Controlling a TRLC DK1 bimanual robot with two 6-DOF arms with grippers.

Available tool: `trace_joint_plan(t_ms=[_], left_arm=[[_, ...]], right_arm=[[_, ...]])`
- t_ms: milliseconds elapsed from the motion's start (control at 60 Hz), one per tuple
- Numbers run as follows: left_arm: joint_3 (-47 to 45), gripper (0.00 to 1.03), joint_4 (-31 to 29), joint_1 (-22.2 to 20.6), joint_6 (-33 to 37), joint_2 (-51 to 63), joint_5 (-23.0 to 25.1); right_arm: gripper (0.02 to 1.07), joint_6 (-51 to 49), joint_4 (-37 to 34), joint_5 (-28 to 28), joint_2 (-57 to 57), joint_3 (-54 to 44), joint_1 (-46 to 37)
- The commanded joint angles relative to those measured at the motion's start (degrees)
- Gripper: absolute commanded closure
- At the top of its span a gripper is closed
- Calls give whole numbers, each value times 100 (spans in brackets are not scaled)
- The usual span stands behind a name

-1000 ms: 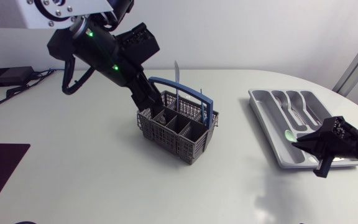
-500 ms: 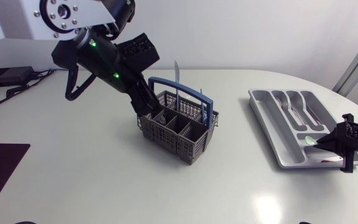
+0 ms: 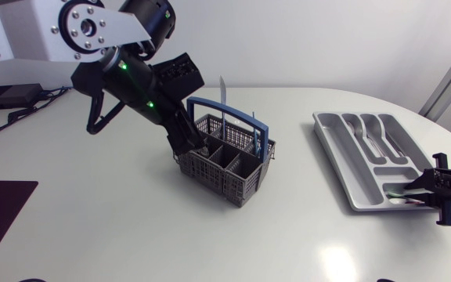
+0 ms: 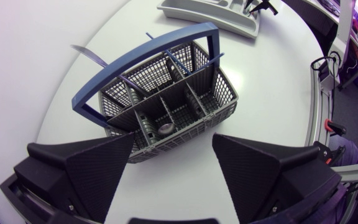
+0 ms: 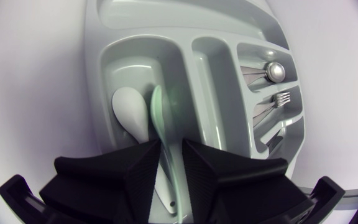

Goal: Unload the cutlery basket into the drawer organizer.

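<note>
Left claw (image 4: pixel 174 146): fingers spread wide, nothing between them. It hangs just over one end of the basket.
Left arm: comes in from the far-left side of the table and slants down to the basket's left corner, as the head view has it.
Basket: grey plastic mesh cutlery basket (image 3: pixel 225 178) (image 4: pixel 185 134) with a blue hoop handle, standing upright near the middle of the white table (image 3: pixel 131 227).
Basket contents: a slim silver knife (image 3: pixel 222 92) stands up at the far side. A small round metal piece (image 4: pixel 165 129) lies low in a middle cell, and I cannot tell what it is.
Organizer: light grey moulded plastic drawer organizer (image 3: pixel 339 160) (image 5: pixel 129 25), flat on the table at my right, well apart from the basket.
Right claw (image 5: pixel 169 163) (image 3: pixel 423 188): fingers drawn close, pinching the handle of a pale green plastic spoon (image 5: pixel 160 115) from both sides.
Green spoon: its bowl is over the organizer's wide compartment. I cannot tell whether it touches the floor.
Neighbour: a white plastic spoon (image 5: pixel 132 112) lies in that same compartment, just beside the green one.
Narrow slots: a steel spoon (image 5: pixel 273 71) in one, a steel fork (image 5: pixel 281 98) in the next.
</note>
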Motion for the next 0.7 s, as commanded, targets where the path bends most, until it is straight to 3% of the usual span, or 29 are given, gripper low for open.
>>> trace_joint_plan(t_ms=[0,33,117,200,400,683], left_arm=[[-163,14,37,-70,198,-111,-28],[-171,14,37,-88,225,-111,-28],[-224,14,37,-123,348,-137,-28],[-330,14,160,-141,462,-146,-28],[-505,14,406,-106,611,12,-28],[-505,15,784,0,1569,267,-46]], right_arm=[[60,-50,96,-11,-196,-167,-33],[50,11,87,-20,-337,-238,-41],[6,293,-141,-29,-777,-396,20],[6,530,-405,-99,-1154,-536,126],[7,1005,-1099,-978,-1954,-844,213],[7,1013,-1486,-1295,-2921,-1864,662]])
